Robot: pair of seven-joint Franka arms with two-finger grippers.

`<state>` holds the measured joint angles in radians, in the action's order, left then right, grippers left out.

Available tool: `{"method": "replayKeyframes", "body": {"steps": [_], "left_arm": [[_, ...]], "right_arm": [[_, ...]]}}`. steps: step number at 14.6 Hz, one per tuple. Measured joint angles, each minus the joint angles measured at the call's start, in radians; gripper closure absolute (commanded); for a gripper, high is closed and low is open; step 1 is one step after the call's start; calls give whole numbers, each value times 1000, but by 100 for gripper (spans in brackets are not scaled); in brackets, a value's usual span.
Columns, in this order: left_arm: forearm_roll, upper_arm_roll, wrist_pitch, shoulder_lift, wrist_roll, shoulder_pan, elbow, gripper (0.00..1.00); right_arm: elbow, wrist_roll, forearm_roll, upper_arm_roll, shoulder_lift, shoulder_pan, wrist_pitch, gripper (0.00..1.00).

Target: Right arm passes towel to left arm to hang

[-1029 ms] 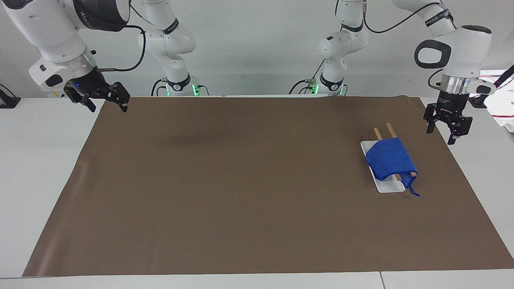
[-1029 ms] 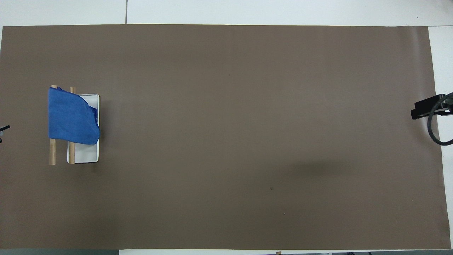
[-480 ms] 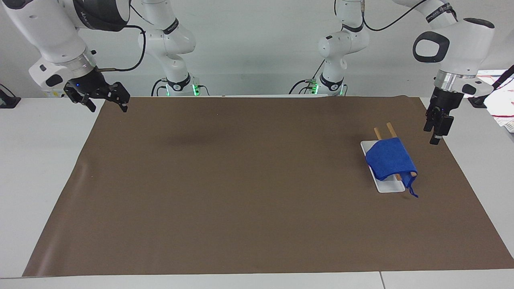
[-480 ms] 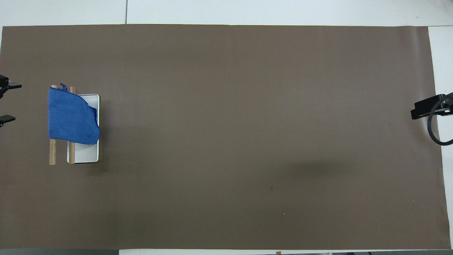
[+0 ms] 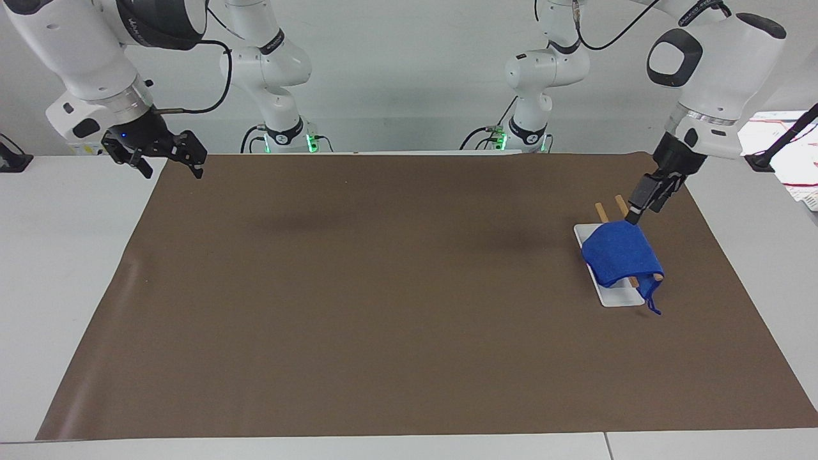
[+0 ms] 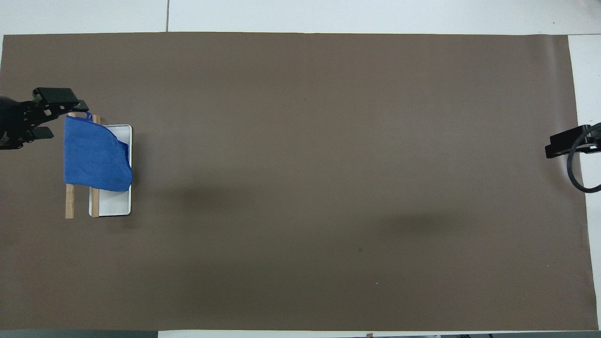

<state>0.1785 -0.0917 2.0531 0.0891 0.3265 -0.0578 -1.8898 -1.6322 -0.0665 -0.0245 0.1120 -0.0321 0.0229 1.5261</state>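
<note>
The royal-blue towel [image 5: 618, 255] hangs draped over two wooden rods [image 5: 620, 206] above a white tray [image 5: 623, 297], toward the left arm's end of the table. Its string loop [image 5: 653, 306] dangles at the end farther from the robots. In the overhead view the towel [image 6: 96, 155] covers most of the rods [image 6: 69, 202]. My left gripper [image 5: 641, 206] is tilted, open and empty, in the air over the rods and the towel's edge; it also shows in the overhead view [image 6: 58, 116]. My right gripper [image 5: 171, 167], with the blue light, is open and empty and waits over the mat's edge at the right arm's end.
A brown mat [image 5: 383, 306] covers most of the white table [image 5: 64, 268]. The right gripper's tip and cable [image 6: 570, 148] show at the overhead view's edge. Papers and a black cable [image 5: 783, 137] lie off the mat at the left arm's end.
My left gripper has swung from beside the rack, off the mat's edge, in over the rods and towel, turning and tilting as it came. The right arm and the towel have not moved.
</note>
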Motion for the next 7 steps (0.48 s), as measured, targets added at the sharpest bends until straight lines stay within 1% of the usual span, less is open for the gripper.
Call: {"method": "replayKeyframes", "body": {"steps": [2, 4, 7], "left_arm": [[-51, -1, -92, -23, -65, 48, 56, 0], [-76, -2, -189, -48, -85, 84, 138, 0], [-83, 1, -314, -93, -114, 93, 262, 0]], "right_arm": [[0, 0, 0, 0, 0, 0, 0, 0], [0, 0, 0, 0, 0, 0, 0, 0], [0, 0, 0, 0, 0, 0, 0, 0]]}}
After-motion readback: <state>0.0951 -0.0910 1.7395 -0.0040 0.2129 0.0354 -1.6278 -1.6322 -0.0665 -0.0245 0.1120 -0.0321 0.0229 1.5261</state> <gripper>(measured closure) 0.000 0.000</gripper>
